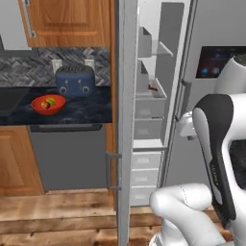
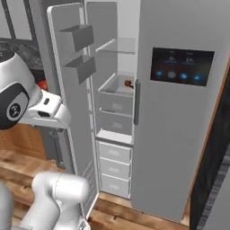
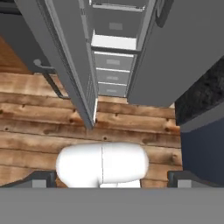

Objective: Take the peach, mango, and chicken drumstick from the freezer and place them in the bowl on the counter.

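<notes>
1. Freezer (image 2: pixel 112 90) door stands open; white interior, clear shelves and grey drawers on show.
2. Chicken drumstick (image 2: pixel 129 83) lies in the upper open drawer, a small reddish-brown piece near the drawer's right rear; too small to tell which way its long axis runs.
3. Bowl (image 1: pixel 48 104) sits on the counter (image 1: pixel 91 113) beside the blue toaster (image 1: pixel 75 80), already holding what look like the peach (image 1: pixel 44 104) and mango (image 1: pixel 50 101).
4. Gripper (image 3: pixel 111 180): fingers spread fully wide, nothing between them, pointed down at the wooden floor (image 3: pixel 39 118) before the freezer.
5. Judgement: the drumstick lies above and ahead of the hand, so the coming move calls for raising and tilting it up toward that drawer.
</notes>
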